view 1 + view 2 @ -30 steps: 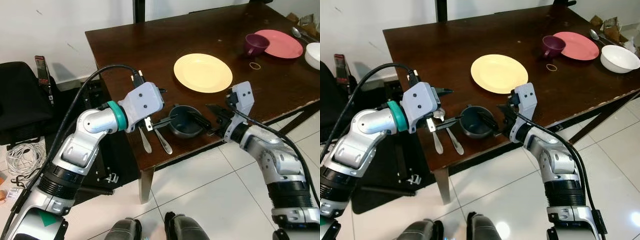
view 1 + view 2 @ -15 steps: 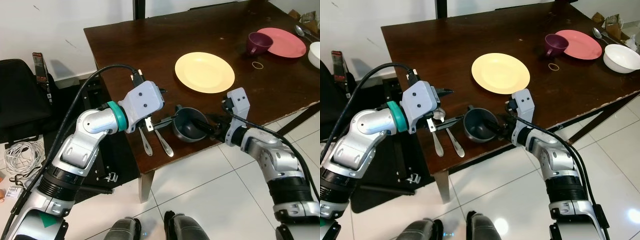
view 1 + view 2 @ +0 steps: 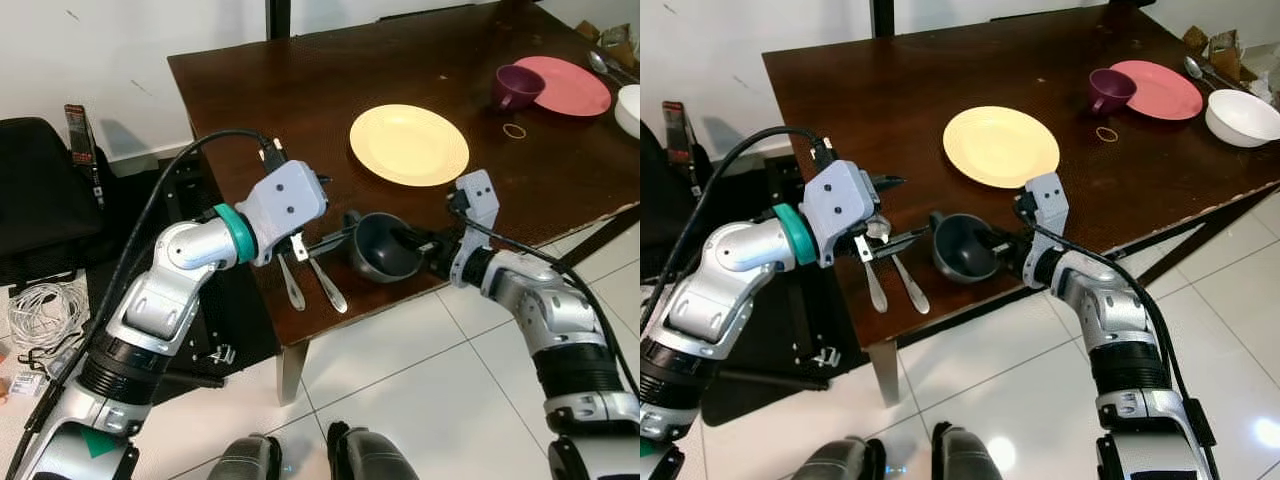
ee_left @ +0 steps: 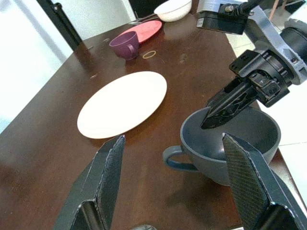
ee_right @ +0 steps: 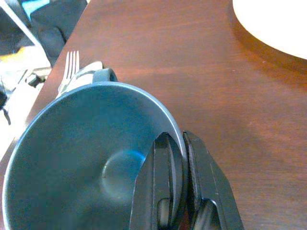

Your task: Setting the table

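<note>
Right wrist view | right gripper (image 5: 178, 143) pinches blue cup (image 5: 86, 158) rim | no writing legible

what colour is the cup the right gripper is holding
Dark blue-grey cup, pinched at its rim by the right gripper; clearest in the left wrist view.

Black bag (image 3: 45, 195) sitting on floor far outboard of left claw (image 3: 330, 243); white cable coil (image 3: 45, 315) lying below it.
</note>
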Motion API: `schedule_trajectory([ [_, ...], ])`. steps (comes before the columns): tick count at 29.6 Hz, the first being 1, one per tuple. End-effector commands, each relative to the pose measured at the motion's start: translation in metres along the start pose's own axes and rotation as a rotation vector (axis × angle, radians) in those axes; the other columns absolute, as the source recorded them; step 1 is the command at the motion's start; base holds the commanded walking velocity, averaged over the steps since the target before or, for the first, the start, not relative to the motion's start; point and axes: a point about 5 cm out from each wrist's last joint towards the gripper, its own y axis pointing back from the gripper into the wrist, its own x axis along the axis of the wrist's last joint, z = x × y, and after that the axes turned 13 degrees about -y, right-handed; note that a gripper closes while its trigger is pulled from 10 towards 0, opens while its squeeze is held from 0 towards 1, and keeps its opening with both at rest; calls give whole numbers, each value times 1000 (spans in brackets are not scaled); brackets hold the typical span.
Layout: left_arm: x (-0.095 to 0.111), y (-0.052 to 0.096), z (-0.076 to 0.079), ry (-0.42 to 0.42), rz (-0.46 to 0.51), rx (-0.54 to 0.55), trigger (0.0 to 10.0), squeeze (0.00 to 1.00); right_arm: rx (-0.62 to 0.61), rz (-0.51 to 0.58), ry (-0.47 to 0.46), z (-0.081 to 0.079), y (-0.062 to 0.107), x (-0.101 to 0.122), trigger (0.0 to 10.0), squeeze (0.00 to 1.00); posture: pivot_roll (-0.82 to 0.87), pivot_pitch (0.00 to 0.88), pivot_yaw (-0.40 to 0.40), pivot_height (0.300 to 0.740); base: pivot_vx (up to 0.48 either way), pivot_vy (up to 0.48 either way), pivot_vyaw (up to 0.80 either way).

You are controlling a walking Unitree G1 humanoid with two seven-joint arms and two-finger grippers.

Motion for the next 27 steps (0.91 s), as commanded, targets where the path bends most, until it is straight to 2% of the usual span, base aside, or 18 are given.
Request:
schedule_trajectory([
  [1,-4,0,3,18,-19,5,10000,0,-12,34,-25,3,1,2,0,0,9,55,-5,740,0,0,0],
  [8,-5,-1,2,27,-26,33,10000,0,-41,101,-38,4,5,8,0,0,2,46,1,740,0,0,0],
  [9,-6,-2,0,37,-33,63,10000,0,-74,164,-28,4,9,15,0,0,2,45,1,740,0,0,0],
  [10,-8,-3,-3,59,-43,110,10000,0,-107,245,-6,2,14,24,2745,0,-2,47,4,740,0,0,0],
  [11,-8,-3,-3,59,-43,110,10000,0,-107,245,-6,2,14,24,2745,0,-2,47,4,740,0,0,0],
  [12,-9,-3,-6,96,-53,171,10000,0,-154,353,25,-4,21,36,10000,0,-5,48,9,740,0,0,0],
  [13,-10,-4,-8,136,-65,228,10000,0,-214,464,35,-8,29,46,10000,0,-10,49,15,740,0,0,0],
  [14,-10,-4,-8,136,-65,228,10000,0,-214,464,35,-8,29,46,10000,0,-10,49,15,740,0,0,0],
  [15,-10,-4,-8,161,-72,262,10000,0,-253,532,37,-11,34,52,10000,0,-10,49,15,740,0,0,0],
  [16,-10,-4,-8,161,-72,262,10000,0,-253,532,37,-11,34,52,10000,0,-10,49,15,740,0,0,0],
  [17,-11,-4,-9,176,-86,298,10000,0,-306,599,33,-12,39,57,10000,0,-13,51,19,740,0,0,0],
  [18,-11,-4,-9,176,-86,298,10000,0,-306,599,33,-12,39,57,10000,0,-13,51,19,740,0,0,0],
  [20,-15,-3,-11,210,-113,385,10000,0,-420,746,33,-14,51,64,10000,0,-17,47,25,740,0,0,0],
  [23,-15,-3,-13,230,-109,419,10000,0,-493,809,47,-14,57,67,10000,0,-17,44,26,740,-97,0,0],
  [27,-12,-3,-13,231,-96,420,10000,0,-519,821,33,-12,58,66,10000,0,-14,40,25,740,-316,0,0],
])
